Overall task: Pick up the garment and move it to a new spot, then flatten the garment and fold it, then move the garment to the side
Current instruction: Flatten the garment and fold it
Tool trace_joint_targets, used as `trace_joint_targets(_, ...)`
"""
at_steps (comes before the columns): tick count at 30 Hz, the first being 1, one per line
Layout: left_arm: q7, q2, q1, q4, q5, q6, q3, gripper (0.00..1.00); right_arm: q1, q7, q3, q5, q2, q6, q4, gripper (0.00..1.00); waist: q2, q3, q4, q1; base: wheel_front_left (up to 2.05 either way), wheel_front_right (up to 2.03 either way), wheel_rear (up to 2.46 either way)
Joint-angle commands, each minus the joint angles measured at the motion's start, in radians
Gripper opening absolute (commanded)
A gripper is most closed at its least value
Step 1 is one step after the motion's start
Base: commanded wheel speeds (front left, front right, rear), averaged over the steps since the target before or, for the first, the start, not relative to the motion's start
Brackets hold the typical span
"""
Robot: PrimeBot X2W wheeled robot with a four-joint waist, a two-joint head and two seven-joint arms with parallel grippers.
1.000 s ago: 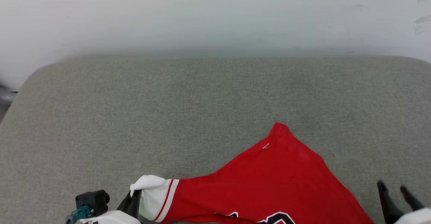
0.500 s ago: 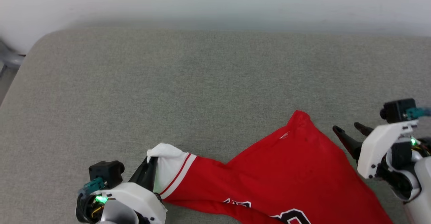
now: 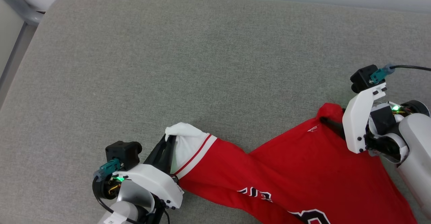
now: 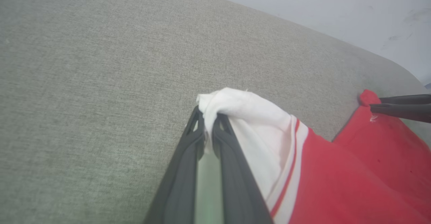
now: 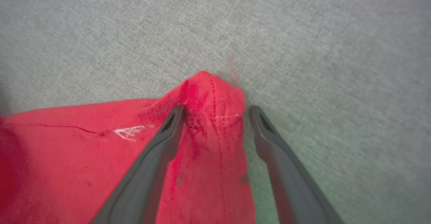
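The garment (image 3: 296, 170), a red jersey with a white sleeve and striped trim, lies rumpled on the grey cushion at the lower right of the head view. My left gripper (image 3: 167, 138) is shut on the bunched white sleeve end (image 4: 235, 106); the left wrist view shows fabric pinched between its tips (image 4: 208, 116). My right gripper (image 5: 215, 111) stands open, its two fingers straddling a raised red corner (image 5: 210, 89) of the garment. That corner (image 3: 330, 111) peaks just ahead of the right wrist in the head view. The garment's lower part runs off the frame.
A broad grey upholstered surface (image 3: 168, 66) stretches to the left and far side. Its rounded back edge meets a pale wall (image 4: 320, 5). A metal frame (image 3: 20, 5) shows past the cushion's far-left corner.
The head camera has tilted down, shifting the whole scene. My right gripper has come in from the right to straddle the red corner. The left grip on the sleeve is unchanged.
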State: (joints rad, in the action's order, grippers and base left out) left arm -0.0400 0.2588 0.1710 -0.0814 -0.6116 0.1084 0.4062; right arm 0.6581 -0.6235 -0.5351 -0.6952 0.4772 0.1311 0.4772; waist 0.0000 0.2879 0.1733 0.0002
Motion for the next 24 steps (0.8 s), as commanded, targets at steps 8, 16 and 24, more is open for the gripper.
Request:
trace_joint_targets(8,-0.025,-0.014,0.029,-0.031,-0.005,-0.009,0.008,0.0,-0.019,-0.118,-0.207,-0.136,-0.008,0.002,0.106,0.27,0.0,0.025,0.023,-0.0002,0.0,0.0,0.0)
trace_joint_targets(16,-0.025,-0.006,0.032,-0.049,-0.002,-0.016,0.015,0.0,0.047,-0.073,-0.24,-0.189,0.013,0.001,0.125,0.0,0.0,-0.005,0.016,-0.0002,0.0,0.0,0.0)
trace_joint_targets(24,-0.008,0.035,0.093,-0.047,-0.004,-0.02,-0.015,0.0,0.148,0.091,-0.197,-0.201,0.034,-0.001,0.144,0.0,0.0,-0.065,-0.013,-0.0002,0.0,0.0,0.0)
